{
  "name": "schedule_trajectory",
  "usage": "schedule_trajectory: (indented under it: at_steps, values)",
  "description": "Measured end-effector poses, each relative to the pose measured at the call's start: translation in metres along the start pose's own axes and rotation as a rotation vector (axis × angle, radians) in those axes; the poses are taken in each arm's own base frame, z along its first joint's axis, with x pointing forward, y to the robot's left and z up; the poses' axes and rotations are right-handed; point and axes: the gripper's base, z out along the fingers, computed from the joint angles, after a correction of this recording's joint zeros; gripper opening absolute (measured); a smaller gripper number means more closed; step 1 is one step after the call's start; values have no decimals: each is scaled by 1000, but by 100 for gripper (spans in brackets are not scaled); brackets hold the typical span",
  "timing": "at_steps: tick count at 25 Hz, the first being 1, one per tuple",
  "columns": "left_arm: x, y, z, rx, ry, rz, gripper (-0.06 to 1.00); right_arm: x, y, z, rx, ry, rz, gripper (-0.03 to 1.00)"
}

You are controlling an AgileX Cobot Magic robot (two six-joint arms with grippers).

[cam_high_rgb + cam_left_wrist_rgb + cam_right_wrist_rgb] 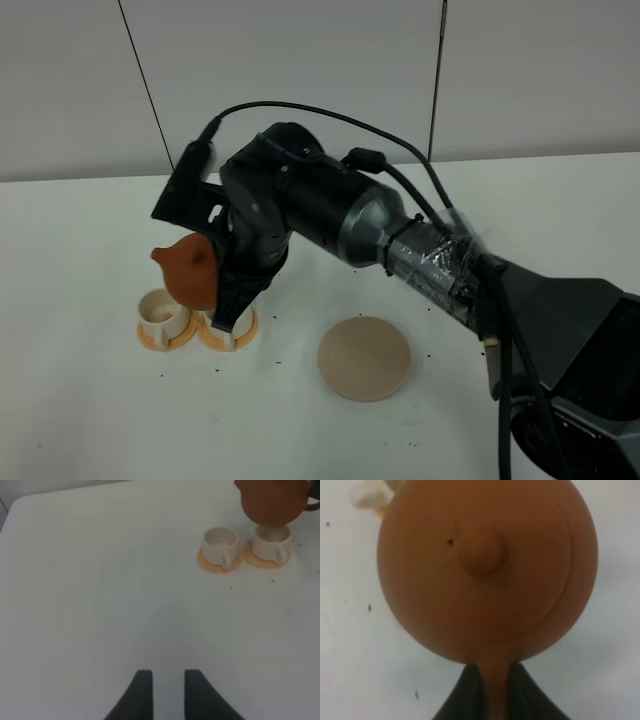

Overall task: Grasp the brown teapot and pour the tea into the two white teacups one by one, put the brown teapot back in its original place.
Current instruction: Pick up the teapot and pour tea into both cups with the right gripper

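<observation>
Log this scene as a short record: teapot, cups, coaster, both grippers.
teapot: brown clay teapot, held in the air, tilted above the cups
cups: two white teacups, side by side, each on one of the orange saucers
coaster: beige coaster, nothing on it
right gripper: shut on the teapot's handle
left gripper: open, empty, above the table
</observation>
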Motion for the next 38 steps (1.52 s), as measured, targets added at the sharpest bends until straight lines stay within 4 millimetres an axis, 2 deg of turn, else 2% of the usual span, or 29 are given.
schedule_trajectory:
  at_steps: [5,16,30,38]
  values:
    - [0,0,0,0,0,0,23,-10,11,-1,53,-14,-68,9]
    - [0,0,0,0,0,0,23,-5,0,-3,180,72,-155,9]
    - [0,0,0,0,0,0,23,-2,-1,-3,204,108,-166,9]
    - [0,0,0,0,0,0,23,-11,11,0,213,82,-204,9]
